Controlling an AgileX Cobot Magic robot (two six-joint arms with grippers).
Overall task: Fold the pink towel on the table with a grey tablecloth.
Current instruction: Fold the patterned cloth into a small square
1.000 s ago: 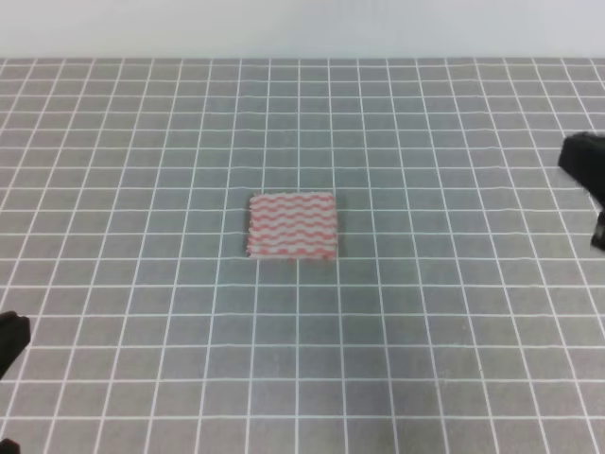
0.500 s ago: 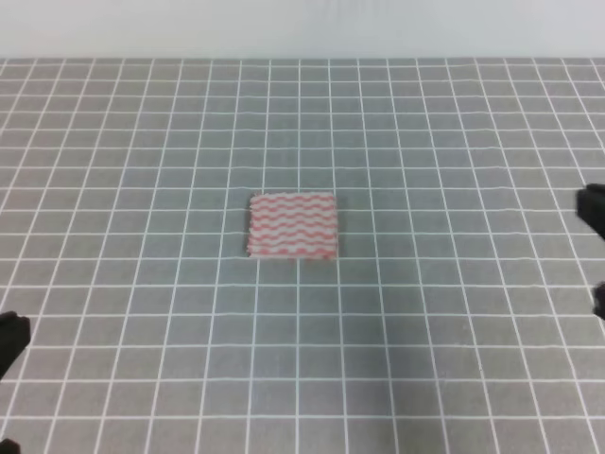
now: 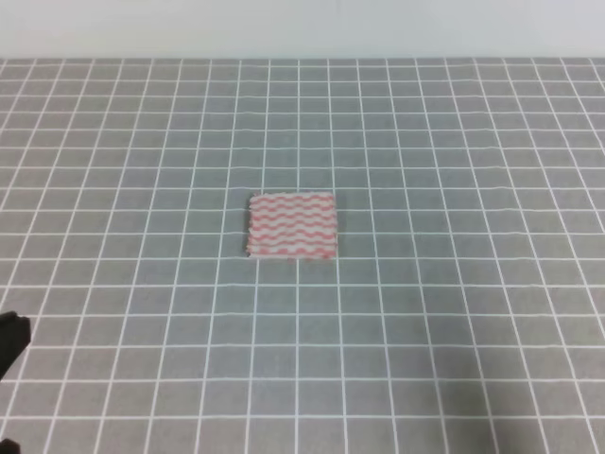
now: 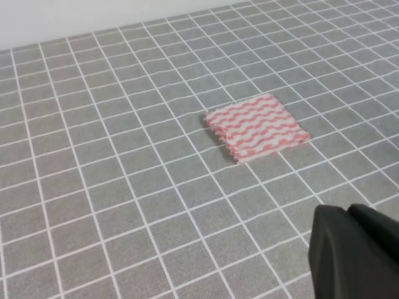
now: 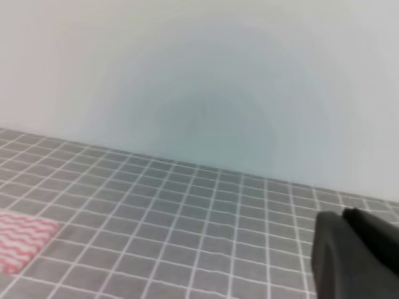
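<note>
The pink towel (image 3: 291,226) lies flat as a small folded rectangle in the middle of the table with a grey tablecloth (image 3: 425,312). In the left wrist view the towel (image 4: 256,127) shows stacked layers along its near-left edge. Only a dark piece of my left gripper (image 4: 356,250) shows there, well short of the towel; a black bit of it also sits at the exterior view's left edge. My right gripper (image 5: 354,248) shows as one dark piece in the right wrist view, with the towel (image 5: 24,237) far off at the left edge. Neither jaw gap is visible.
A pale wall (image 3: 302,26) rises behind the table's far edge. The white-gridded cloth runs on all sides of the towel, with nothing else on it.
My right arm has pulled back to the right and left the exterior view. The towel and the left arm have not moved.
</note>
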